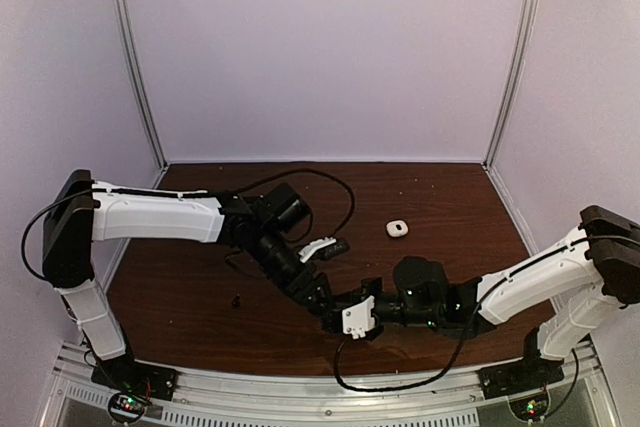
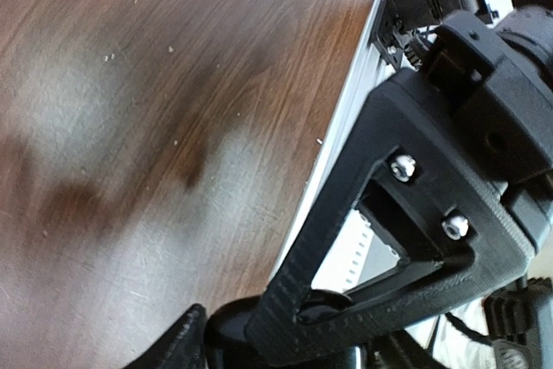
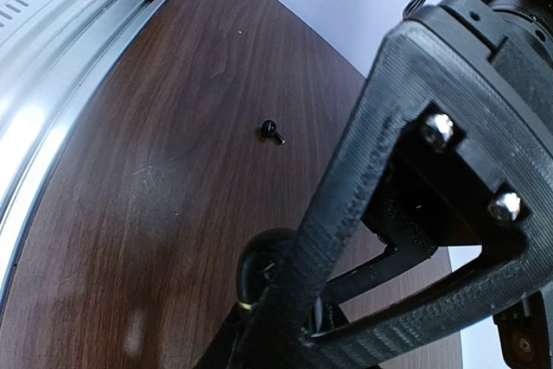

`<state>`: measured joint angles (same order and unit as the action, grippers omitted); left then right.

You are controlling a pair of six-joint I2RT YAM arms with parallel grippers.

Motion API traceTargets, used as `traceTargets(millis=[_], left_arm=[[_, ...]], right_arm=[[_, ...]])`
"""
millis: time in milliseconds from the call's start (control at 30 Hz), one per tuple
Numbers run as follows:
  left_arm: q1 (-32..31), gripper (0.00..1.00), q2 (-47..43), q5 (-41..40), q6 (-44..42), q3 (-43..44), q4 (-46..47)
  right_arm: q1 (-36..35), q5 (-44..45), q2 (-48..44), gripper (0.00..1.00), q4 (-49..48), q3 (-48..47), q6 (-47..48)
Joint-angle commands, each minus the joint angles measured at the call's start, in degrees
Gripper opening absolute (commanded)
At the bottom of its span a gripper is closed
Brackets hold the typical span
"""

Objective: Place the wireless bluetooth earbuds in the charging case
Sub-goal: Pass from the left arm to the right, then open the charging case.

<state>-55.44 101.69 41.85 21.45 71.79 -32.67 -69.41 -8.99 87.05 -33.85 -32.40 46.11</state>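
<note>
My left gripper (image 1: 323,299) and right gripper (image 1: 346,315) meet just above the table's front middle. In the left wrist view, a black rounded charging case (image 2: 223,334) sits between my left gripper's (image 2: 235,340) fingers, which are shut on it. In the right wrist view the same black case (image 3: 259,276), with a thin gold line on it, sits in my right gripper (image 3: 263,317), shut on it. One black earbud (image 1: 237,299) lies on the table left of the grippers, and it also shows in the right wrist view (image 3: 274,131). No white earbuds are in view.
A small white pebble-like case (image 1: 398,230) lies on the brown table (image 1: 440,197) behind and to the right of the grippers. The metal rail (image 1: 300,387) runs along the near edge. Pale walls enclose the left, back and right sides.
</note>
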Motion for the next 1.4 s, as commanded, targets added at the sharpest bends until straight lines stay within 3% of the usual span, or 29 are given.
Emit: traceTargets(millis=[0, 133, 200, 400, 567, 667, 767, 1033, 1367], left_arm=[[0.75, 0.70, -2.23, -0.37, -1.57, 1.70, 2.75], [2.79, 0.94, -5.99, -0.43, -1.84, 0.69, 4.40], [3.73, 0.98, -7.84, -0.39, -2.12, 0.30, 5.26], [5.13, 0.98, -15.19, -6.87, -3.82, -1.54, 8.69], [5.34, 0.98, -29.83, -20.20, -4.53, -13.95, 25.34], [5.28, 0.98, -36.56, -21.17, -6.74, -21.74, 36.26], [5.19, 0.98, -40.83, -18.63, -9.80, -25.53, 40.41], [-1.44, 0.97, -41.74, -16.17, -19.60, -25.75, 42.44], [-8.02, 0.76, -34.58, -19.23, -24.79, -19.59, 41.56]], right_arm=[[-0.25, 0.99, -0.76, 0.18, -2.36, 0.60, -3.06], [-0.26, 1.51, -1.53, 0.16, -3.31, 1.41, -3.88], [-0.25, 1.57, -1.92, 0.16, -3.47, 1.58, -4.06], [0.56, 2.20, -3.83, 0.14, -7.72, 3.20, -7.16], [4.20, -3.23, -8.04, 0.14, -14.97, 4.58, -16.15], [6.12, -7.48, -10.14, 0.14, -17.69, 4.29, -22.01], [7.09, -11.07, -12.11, 0.14, -21.18, 4.68, -28.05], [7.71, -18.38, -15.33, 0.14, -27.01, 5.79, -40.03], [7.71, -20.55, -16.34, 0.11, -28.15, 7.04, -44.41]])
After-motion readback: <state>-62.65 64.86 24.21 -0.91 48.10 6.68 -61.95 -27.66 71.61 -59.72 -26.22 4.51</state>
